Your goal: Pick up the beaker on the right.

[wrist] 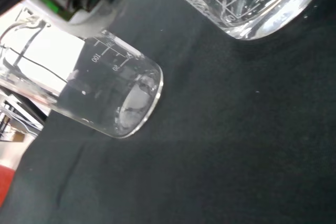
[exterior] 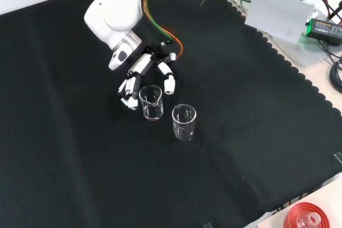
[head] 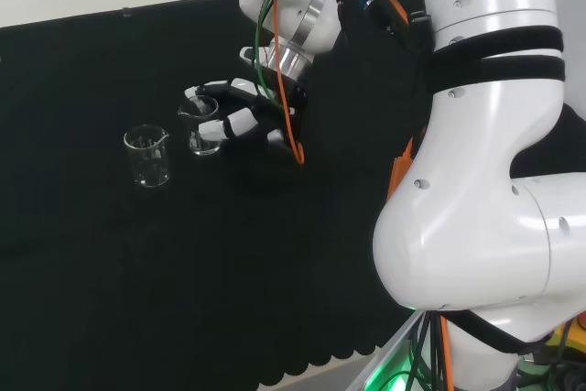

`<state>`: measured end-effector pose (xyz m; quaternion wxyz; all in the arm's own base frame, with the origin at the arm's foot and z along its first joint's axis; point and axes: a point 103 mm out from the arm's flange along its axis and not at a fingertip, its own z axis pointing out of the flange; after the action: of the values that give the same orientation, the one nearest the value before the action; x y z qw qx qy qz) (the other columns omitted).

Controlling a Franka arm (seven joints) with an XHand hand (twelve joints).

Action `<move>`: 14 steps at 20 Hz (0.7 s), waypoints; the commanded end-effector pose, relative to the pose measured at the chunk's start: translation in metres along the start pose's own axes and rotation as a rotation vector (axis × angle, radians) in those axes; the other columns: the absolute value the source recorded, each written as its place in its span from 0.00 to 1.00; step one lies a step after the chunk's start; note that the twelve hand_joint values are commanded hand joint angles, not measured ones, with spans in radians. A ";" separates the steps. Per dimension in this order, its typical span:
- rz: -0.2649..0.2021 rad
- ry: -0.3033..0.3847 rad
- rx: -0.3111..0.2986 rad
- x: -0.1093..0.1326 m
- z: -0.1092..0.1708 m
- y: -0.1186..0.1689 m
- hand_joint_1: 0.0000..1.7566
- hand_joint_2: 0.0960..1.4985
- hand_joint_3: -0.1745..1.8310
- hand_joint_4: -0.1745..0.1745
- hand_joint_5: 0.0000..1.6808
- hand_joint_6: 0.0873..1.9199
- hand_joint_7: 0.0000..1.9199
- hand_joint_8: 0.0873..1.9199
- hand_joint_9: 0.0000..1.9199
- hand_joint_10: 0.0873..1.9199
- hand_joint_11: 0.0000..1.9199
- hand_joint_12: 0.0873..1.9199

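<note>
**A:** Where is the hand just now, and what is it doing?

**B:** In the head view it sits left of the big white arm, low over the black cloth, with its fingers curled either side of the nearer beaker. The front view shows the hand reaching down from the top, fingertips level with that beaker's rim, one finger on each flank. The glass stands between them, though I cannot tell if every finger touches it.

**A:** So it is grasping the beaker?

**B:** I cannot tell whether the fingers have closed on it. The beaker stands upright with its base on the cloth.

**A:** And the other glass?

**B:** A second beaker stands upright just beside the first, to its left in the head view, with a small gap between them. In the front view the second beaker is lower and to the right, clear of the fingers. Both seem empty.

**A:** What does the wrist camera give?

**B:** Two clear beakers with printed scales on the cloth, one close up, the other near it.
</note>
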<state>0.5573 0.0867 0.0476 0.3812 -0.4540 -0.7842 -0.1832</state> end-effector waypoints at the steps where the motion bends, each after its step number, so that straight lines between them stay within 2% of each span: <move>1: 0.005 0.015 -0.003 0.002 0.005 0.003 0.50 0.25 0.41 0.37 0.25 0.00 0.19 0.29 0.23 0.31 0.00 0.66; 5: 0.013 0.016 0.001 0.002 0.007 0.004 0.50 0.25 0.41 0.38 0.26 0.00 0.19 0.29 0.23 0.30 0.00 0.67; 14: 0.020 0.046 -0.029 0.000 0.009 0.009 0.51 0.25 0.41 0.41 0.28 0.00 0.20 0.29 0.24 0.30 0.00 0.67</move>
<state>0.5602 0.0958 0.0433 0.3924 -0.4613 -0.7719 -0.1934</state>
